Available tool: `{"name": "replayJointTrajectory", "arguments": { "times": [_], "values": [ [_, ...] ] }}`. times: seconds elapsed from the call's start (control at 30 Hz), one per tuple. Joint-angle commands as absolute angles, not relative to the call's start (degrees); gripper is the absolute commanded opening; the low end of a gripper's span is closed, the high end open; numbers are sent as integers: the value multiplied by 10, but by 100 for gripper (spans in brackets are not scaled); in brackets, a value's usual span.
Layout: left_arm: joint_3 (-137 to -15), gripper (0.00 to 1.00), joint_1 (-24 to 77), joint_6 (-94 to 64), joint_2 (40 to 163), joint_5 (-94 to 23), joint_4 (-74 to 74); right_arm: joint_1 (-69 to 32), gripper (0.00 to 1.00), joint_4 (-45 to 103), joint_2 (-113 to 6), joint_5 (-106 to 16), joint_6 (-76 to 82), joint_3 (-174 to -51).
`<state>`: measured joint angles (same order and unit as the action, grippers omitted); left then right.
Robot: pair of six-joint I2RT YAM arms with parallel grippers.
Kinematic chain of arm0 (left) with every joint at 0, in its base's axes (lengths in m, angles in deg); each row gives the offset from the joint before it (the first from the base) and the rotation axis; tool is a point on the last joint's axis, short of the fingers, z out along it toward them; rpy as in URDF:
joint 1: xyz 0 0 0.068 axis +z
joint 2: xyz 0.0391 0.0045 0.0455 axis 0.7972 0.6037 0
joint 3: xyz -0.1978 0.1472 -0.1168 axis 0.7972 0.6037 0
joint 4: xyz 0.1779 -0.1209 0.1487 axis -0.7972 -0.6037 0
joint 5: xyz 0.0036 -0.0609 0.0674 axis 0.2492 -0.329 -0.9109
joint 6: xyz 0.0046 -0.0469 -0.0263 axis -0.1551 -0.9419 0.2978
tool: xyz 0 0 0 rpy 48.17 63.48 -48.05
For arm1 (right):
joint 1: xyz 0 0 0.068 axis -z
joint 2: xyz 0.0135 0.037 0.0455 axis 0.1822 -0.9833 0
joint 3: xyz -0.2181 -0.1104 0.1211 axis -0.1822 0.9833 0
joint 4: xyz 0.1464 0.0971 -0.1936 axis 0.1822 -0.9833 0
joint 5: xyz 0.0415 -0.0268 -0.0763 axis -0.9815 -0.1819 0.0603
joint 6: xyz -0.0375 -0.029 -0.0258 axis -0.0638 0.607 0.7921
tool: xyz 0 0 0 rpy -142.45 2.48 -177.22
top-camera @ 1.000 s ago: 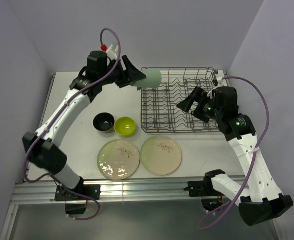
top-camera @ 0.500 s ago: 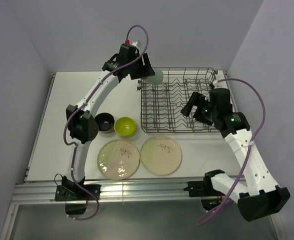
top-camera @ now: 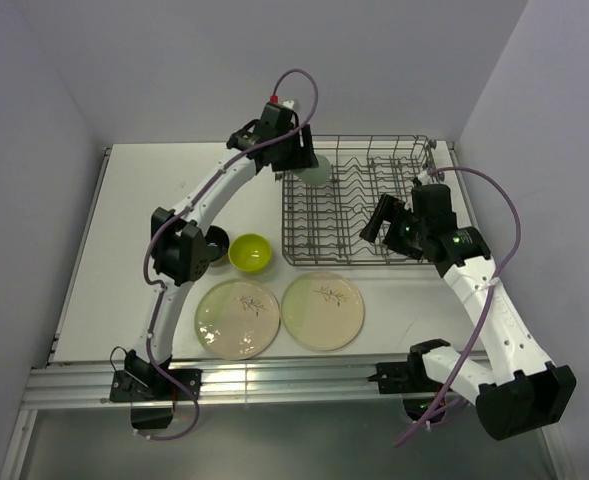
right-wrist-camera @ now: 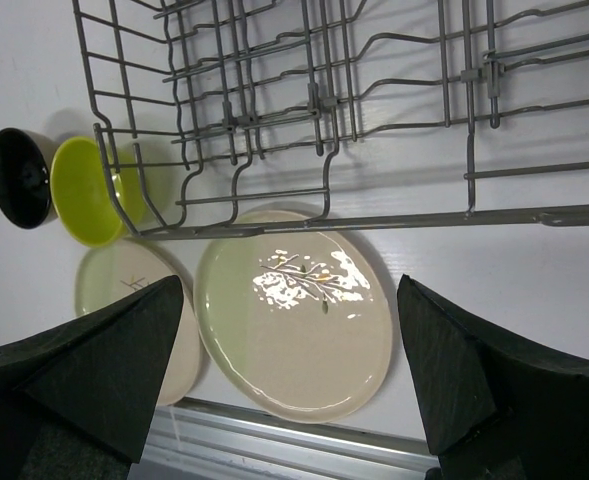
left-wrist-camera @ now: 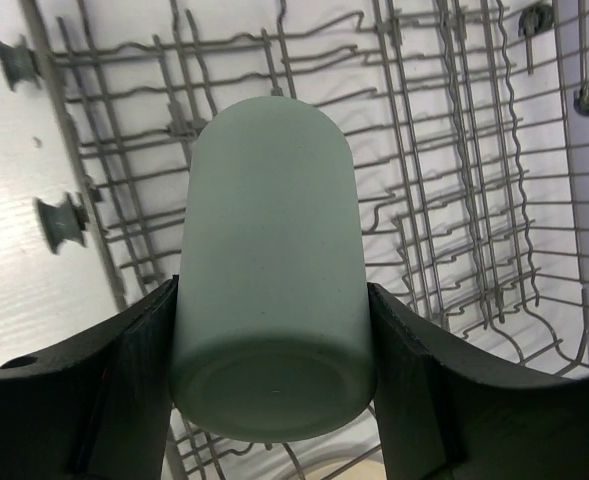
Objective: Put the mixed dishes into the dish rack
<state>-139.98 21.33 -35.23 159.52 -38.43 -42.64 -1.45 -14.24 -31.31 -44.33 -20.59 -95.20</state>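
**Top external view: pale mint-green cup (top-camera: pixel 315 173) held over the far-left corner of the dish rack (top-camera: pixel 364 262)**

Shows the left pincer (top-camera: pixel 299 160) clamped across the cup's sides, directly above the rack's wires. In the left wrist view, presents the flat base toward the camera between both fingers (left-wrist-camera: pixel 124 390), with the mouth facing away toward the tines. Puts the long axis in line with the pincer, pointing steeply down into the rack. Probably calls for only a short lowering between the tines and then a release. Cannot tell whether the rim touches wire yet.

Leaves the right pincer (top-camera: pixel 376 222) spread wide and empty over the rack's near edge. Makes that arm the nearer one to the cream plates (top-camera: pixel 322 311), lying flat on the bench (top-camera: pixel 144 200) just in front of the rack. Finds the lime-green bowl (top-camera: pixel 250 252) and small dark cup (top-camera: pixel 214 245) left of the rack, the cup partly hidden behind the left arm.
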Motion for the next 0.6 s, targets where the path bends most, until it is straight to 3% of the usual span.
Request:
{"name": "replayJointTrajectory", "arguments": {
  "times": [0.0,0.57],
  "values": [
    [-1424,0,179,-335,1602,-423,-434,-14,95,-123,-290,-445,-205,-951],
    [-1411,0,141,-317,1614,-504,-517,-14,95,-119,-259,-459,-212,-923]
  ]
}}
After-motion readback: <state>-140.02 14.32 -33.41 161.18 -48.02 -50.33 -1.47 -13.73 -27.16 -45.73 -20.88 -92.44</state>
